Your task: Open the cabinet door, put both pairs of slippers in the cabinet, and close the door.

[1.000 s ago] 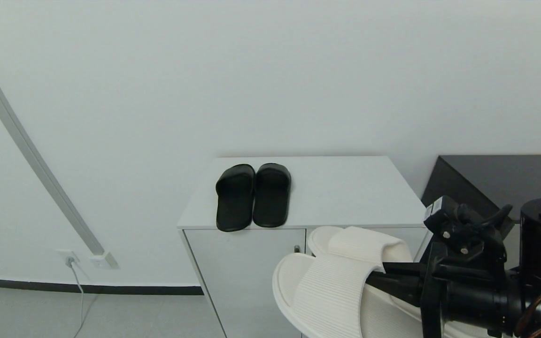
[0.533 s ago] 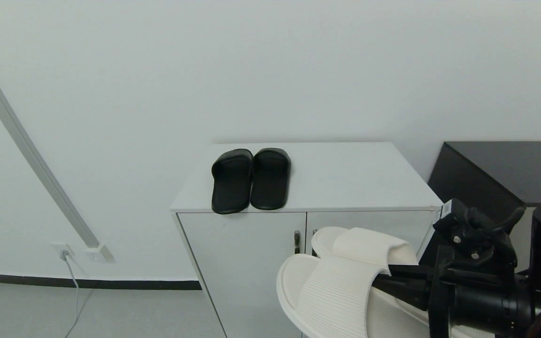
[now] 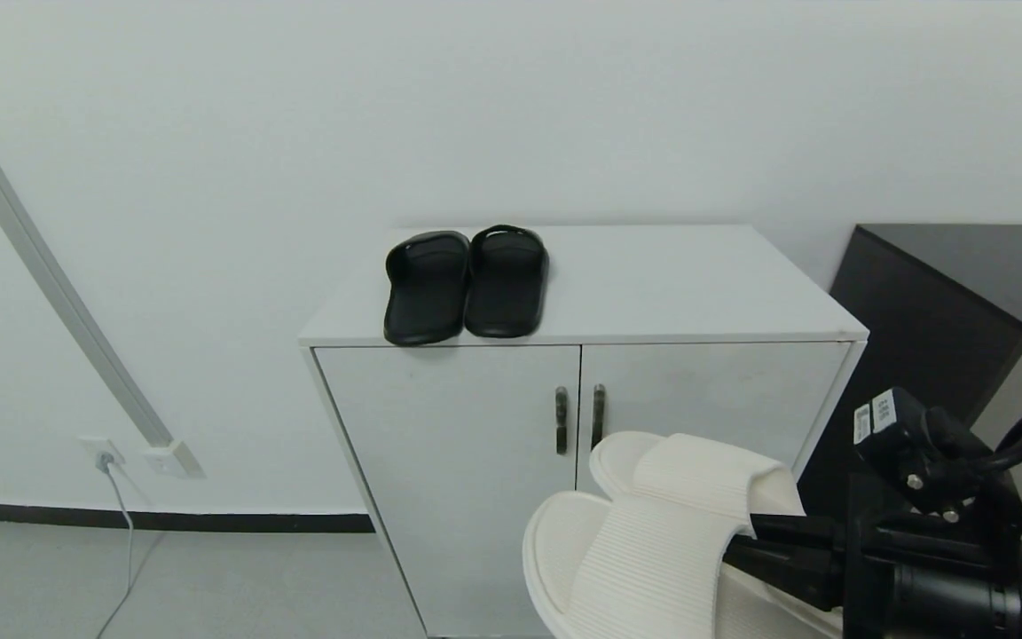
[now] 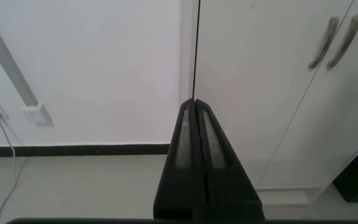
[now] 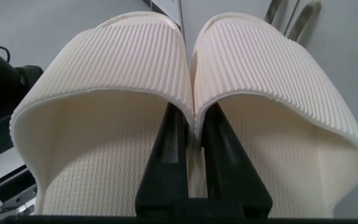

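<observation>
A pair of white ribbed slippers (image 3: 653, 532) hangs side by side in front of the white cabinet (image 3: 697, 293), low by its right door. My right gripper (image 3: 768, 543) is shut on them; in the right wrist view its fingers (image 5: 174, 134) pinch the two inner strap edges of the white slippers (image 5: 117, 74) together. A pair of black slippers (image 3: 467, 282) lies on the cabinet top near its front left. Both doors are closed, with two dark handles (image 3: 580, 419) at the middle. My left gripper (image 4: 195, 106) is shut and empty, low beside the cabinet's left corner edge (image 4: 197, 50).
A black unit (image 3: 937, 311) stands right of the cabinet. On the wall to the left are a slanted grey conduit (image 3: 50, 275) and a socket with a cable (image 3: 105, 461). Grey floor (image 3: 165, 577) lies open left of the cabinet.
The whole head picture has shifted: the cabinet now sits higher and both doors and handles show. The white slippers stay in my right gripper, slightly lower in view.
</observation>
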Tool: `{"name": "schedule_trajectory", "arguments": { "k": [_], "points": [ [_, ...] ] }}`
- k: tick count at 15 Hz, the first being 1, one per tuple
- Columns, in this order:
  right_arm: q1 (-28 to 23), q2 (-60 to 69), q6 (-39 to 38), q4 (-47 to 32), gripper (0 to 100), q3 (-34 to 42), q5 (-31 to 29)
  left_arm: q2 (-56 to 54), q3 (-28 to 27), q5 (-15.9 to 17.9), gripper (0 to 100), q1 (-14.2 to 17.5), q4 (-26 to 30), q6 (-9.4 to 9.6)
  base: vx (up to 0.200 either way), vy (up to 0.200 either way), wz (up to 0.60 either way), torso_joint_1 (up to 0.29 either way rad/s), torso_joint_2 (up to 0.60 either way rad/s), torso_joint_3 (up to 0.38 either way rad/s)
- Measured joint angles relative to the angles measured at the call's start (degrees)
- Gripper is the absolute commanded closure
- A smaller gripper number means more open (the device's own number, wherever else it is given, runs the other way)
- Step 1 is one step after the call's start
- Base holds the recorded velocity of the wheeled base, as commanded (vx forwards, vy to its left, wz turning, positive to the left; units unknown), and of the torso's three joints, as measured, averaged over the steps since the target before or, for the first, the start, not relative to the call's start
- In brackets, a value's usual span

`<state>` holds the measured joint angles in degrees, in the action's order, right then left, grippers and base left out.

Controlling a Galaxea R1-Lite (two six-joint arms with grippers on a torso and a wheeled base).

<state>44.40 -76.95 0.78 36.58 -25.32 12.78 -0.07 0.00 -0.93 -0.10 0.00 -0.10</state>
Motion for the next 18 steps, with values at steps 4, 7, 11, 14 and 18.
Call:
{"name": "schedule_trajectory", "arguments": {
  "k": [4,7,11,14,18],
  "points": [
    [0.06,-0.23,0.00,0.00,100,0.49,0.20,0.00,0.00,0.06,0,0.00,0.00,-0.22,0.000,0.000,0.00,-0.170,0.50,0.321],
    [0.04,-0.48,0.00,-0.02,100,0.66,0.22,0.00,0.00,0.06,0,0.02,0.00,-0.55,0.000,0.000,0.00,-0.150,0.48,0.330],
    [0.11,-0.59,0.09,-0.05,100,1.10,0.27,0.00,0.00,0.06,0,0.00,0.00,-0.34,0.000,0.000,0.00,-0.128,0.46,0.337],
    [0.15,-0.73,0.09,-0.05,100,1.15,0.30,0.00,0.00,0.09,0,0.00,0.00,-0.23,0.000,0.000,0.00,-0.090,0.45,0.360],
    [0.15,-1.41,0.09,0.00,100,1.34,0.38,0.00,0.00,0.17,0,0.00,0.00,-0.22,0.000,0.000,0.00,-0.033,0.44,0.392]
  ]
}}
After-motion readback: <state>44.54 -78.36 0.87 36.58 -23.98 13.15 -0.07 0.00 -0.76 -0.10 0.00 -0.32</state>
